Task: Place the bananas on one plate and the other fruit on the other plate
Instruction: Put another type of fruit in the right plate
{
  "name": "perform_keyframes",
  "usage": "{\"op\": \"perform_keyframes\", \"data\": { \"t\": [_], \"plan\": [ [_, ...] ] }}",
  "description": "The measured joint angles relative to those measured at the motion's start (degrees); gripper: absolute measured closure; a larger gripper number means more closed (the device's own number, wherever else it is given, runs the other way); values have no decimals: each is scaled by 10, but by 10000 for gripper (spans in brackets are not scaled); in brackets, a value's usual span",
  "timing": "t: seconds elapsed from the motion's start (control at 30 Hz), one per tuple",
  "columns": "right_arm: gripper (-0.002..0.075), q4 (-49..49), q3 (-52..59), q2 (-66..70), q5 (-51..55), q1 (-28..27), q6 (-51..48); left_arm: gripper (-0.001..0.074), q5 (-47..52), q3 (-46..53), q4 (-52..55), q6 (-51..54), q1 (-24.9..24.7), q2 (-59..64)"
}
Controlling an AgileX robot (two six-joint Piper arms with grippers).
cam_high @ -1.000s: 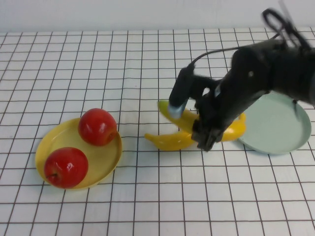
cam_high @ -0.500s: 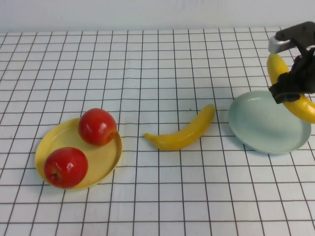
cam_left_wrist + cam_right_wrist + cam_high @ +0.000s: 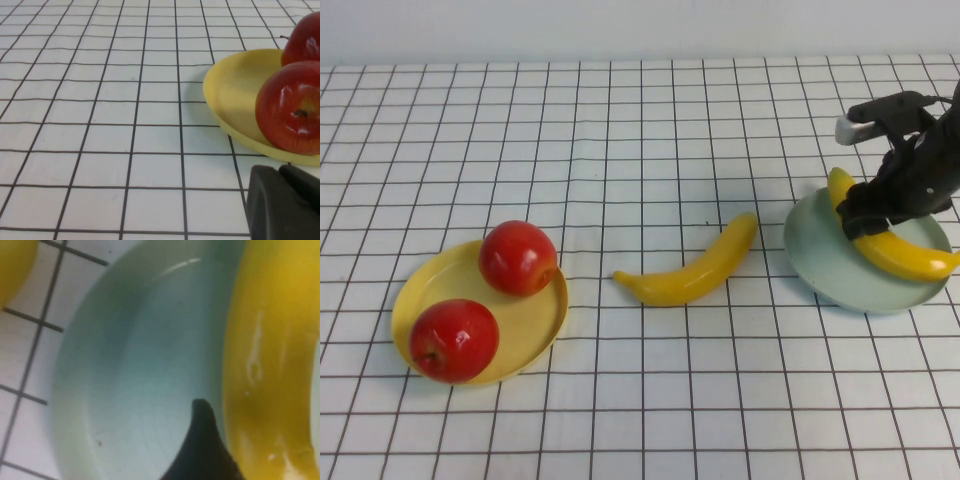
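Right gripper (image 3: 868, 222) is clamping one banana (image 3: 895, 250) over the pale grey-green plate (image 3: 820, 262) at right in the high view; the second banana (image 3: 692, 271) is lying mid-frame, two apples (image 3: 518, 257) sitting on the yellow plate (image 3: 535, 325) lower left. Left gripper (image 3: 282, 205) is showing lower right in its wrist view, fingers unclear, beside an apple (image 3: 290, 112). Right wrist view is showing banana (image 3: 272, 350) against plate (image 3: 135, 375).

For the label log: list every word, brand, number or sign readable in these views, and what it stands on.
None: no readable text in any view.
Both bananas, apples, yellow plate and grey-green plate are unmarked.
The right pincer over the grey-green plate and the left pincer near the yellow plate show no lettering.
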Motion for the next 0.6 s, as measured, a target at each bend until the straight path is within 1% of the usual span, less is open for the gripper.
{"op": "perform_keyframes", "data": {
  "t": [0.1,0.2,0.37,0.43,0.53,0.6],
  "plan": [
    [279,0,-23,-24,17,21,0,738,0,0,0,0,0,0],
    [278,0,-48,-50,30,64,-25,738,0,0,0,0,0,0],
    [277,2,-65,-61,67,170,-177,738,0,0,0,0,0,0],
    [277,6,-65,-51,73,205,-240,738,0,0,0,0,0,0],
    [277,8,-67,-26,75,243,-328,738,0,0,0,0,0,0],
    [277,8,-67,-7,75,256,-361,738,0,0,0,0,0,0]
  ]
}}
